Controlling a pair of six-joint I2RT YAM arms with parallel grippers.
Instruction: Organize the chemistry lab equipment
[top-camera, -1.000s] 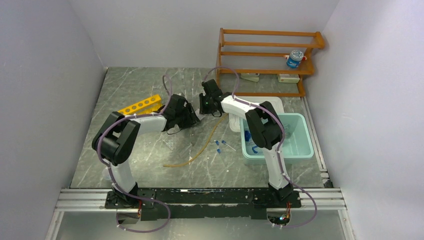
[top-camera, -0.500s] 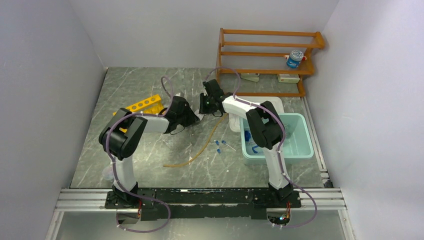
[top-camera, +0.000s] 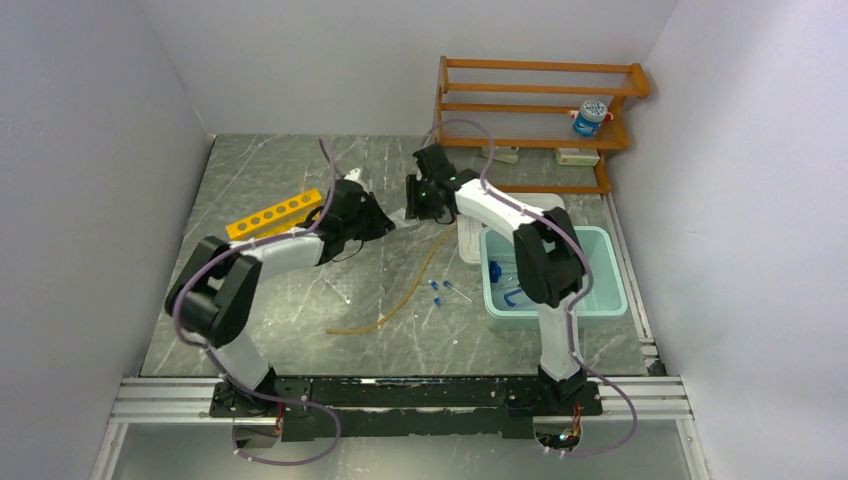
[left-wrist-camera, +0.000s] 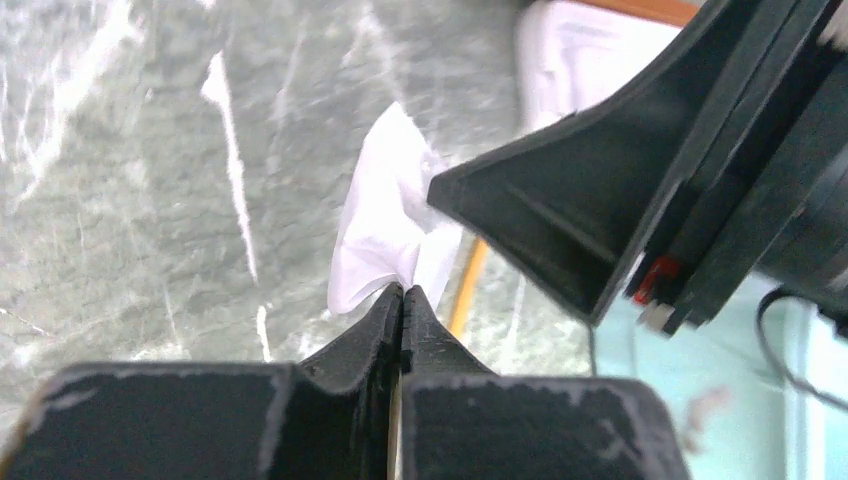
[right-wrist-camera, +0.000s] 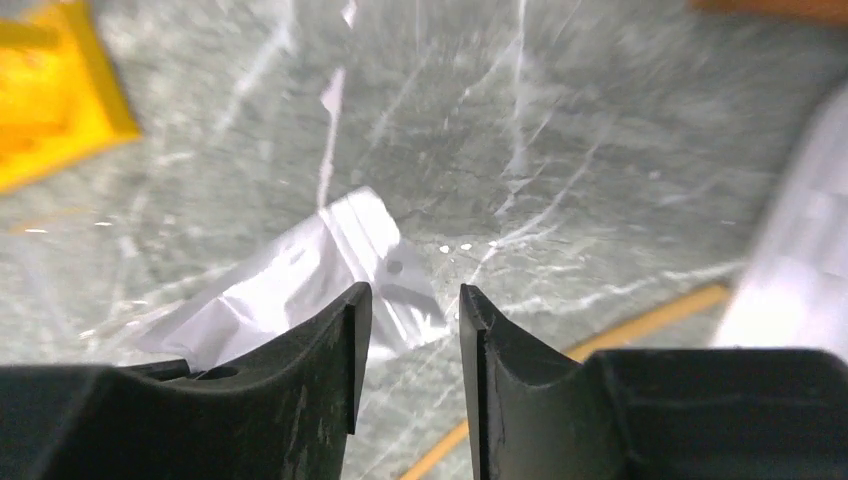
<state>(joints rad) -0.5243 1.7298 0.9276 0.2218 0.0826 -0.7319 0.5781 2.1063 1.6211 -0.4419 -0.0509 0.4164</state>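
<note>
At the far middle of the table, the left gripper (left-wrist-camera: 402, 300) had its jaws pressed together on one edge of the white packet (left-wrist-camera: 385, 225), which rose crumpled out of the pinch. Just to its right we saw the right gripper (right-wrist-camera: 412, 310) facing it, jaws spread, with a corner of the packet showing in the gap and touching neither finger as far as we could tell. Whether the packet hung clear of the surface we could not tell.

Beneath them lay the table (top-camera: 300, 300), a dark grey-green stone-look top streaked with white veins. The tan rubber tube (top-camera: 415, 280) ran from below the grippers toward the near left. Just right of it lay the blue-capped tubes (top-camera: 437, 290). The yellow holed rack (top-camera: 275, 213) sat left of the left gripper, angled on the surface.

To the right stood the teal tub (top-camera: 618, 285), with some blue items inside that we could not make out, and the white lid (top-camera: 468, 245) lay at its far left side. The orange wooden shelf (top-camera: 540, 65) stood in the far right corner, with a small blue-capped bottle (top-camera: 590, 117) on it. Plain pale walls (top-camera: 100, 100) closed in the left, far and right sides, and a metal rail (top-camera: 400, 395) carrying both arm bases ran along the near edge.
</note>
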